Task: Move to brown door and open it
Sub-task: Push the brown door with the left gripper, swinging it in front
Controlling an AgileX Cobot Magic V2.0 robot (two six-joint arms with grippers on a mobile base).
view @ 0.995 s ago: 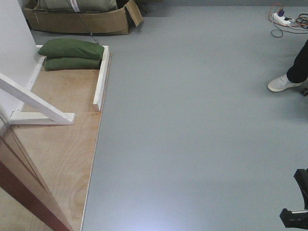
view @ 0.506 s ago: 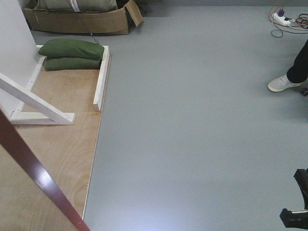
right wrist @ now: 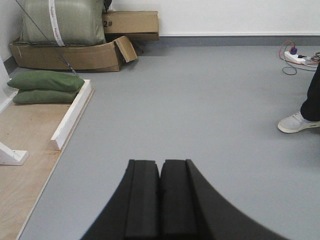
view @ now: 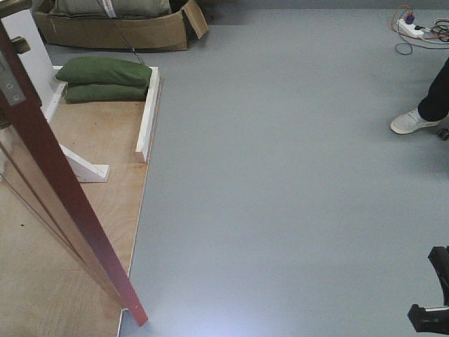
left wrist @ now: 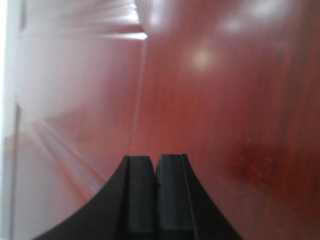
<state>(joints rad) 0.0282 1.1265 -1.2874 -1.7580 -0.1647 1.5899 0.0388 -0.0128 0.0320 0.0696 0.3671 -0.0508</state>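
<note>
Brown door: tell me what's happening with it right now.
A two-armed mobile robot is working on the brown door. In the front view the door stands open, angled out across the plywood platform. The left hand is shut and holds nothing, close to the door's glossy face; whether it touches is unclear. The right hand is also shut and empty, pointed at the grey floor. A person's white shoe shows at the far right.

Left gripper [left wrist: 155,192], black fingers pressed together, empty, directly facing the glossy reddish-brown surface of the brown door [left wrist: 225,100]; recessed panel moulding blurred at left.
</note>
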